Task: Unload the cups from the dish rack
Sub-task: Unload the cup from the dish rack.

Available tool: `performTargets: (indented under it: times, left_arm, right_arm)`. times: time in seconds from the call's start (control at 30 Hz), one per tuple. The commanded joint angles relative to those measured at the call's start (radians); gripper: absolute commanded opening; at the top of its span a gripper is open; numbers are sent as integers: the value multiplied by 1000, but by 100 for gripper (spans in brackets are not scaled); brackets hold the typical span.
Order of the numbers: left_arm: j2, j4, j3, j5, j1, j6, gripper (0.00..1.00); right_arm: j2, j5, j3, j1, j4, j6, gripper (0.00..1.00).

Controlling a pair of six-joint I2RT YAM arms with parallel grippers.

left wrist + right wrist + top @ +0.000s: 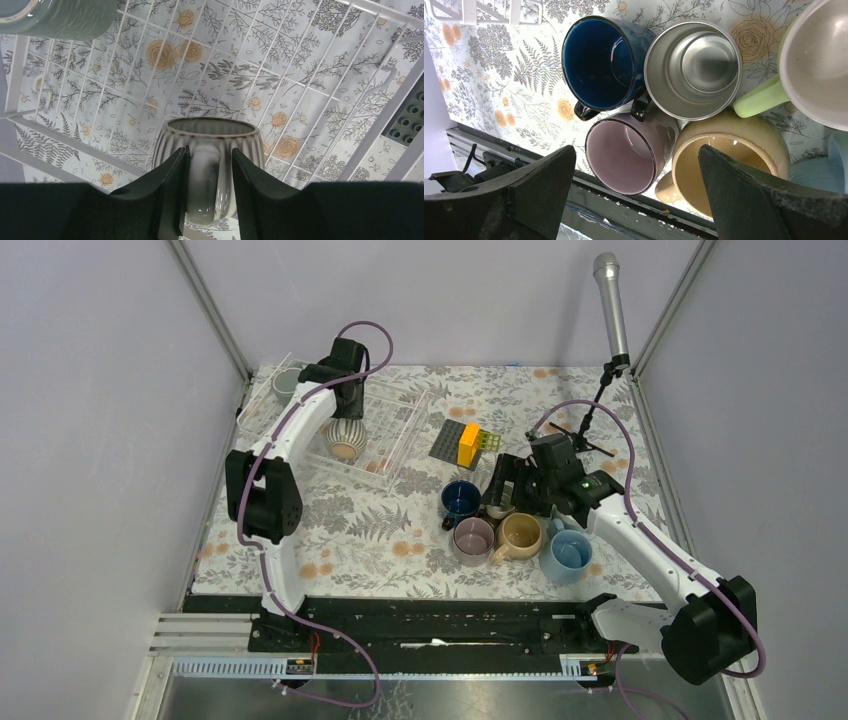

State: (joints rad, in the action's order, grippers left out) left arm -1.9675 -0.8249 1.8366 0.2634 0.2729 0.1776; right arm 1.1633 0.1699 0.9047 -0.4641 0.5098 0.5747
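Observation:
The dish rack stands at the back left; its white bars fill the left wrist view. A ribbed grey-white mug sits tilted in it. My left gripper straddles that mug's handle: the left finger touches it and a thin gap shows at the right finger. A grey mug sits at the rack's far left end. My right gripper hangs wide open and empty over the navy, steel, mauve, tan, pale green and light blue mugs on the table.
A dark grey studded plate with a yellow block and a green block lies right of the rack. A microphone on a stand rises at the back right. The table's dark front rail is just below the mugs.

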Motion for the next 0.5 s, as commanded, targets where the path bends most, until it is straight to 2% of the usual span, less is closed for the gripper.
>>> performTargets:
  times: [0.0,0.17,0.47]
  left_arm:
    - [61,-18,2,30,7,2,41]
    - [61,-32,12,48,13,5,34]
    - [66,-68,29,82,19,10,34]
  right_arm:
    - [6,9,3,-14,-25,5,100]
    - [4,7,2,-16,-25,5,100]
    - [7,7,2,-18,-26,7,100]
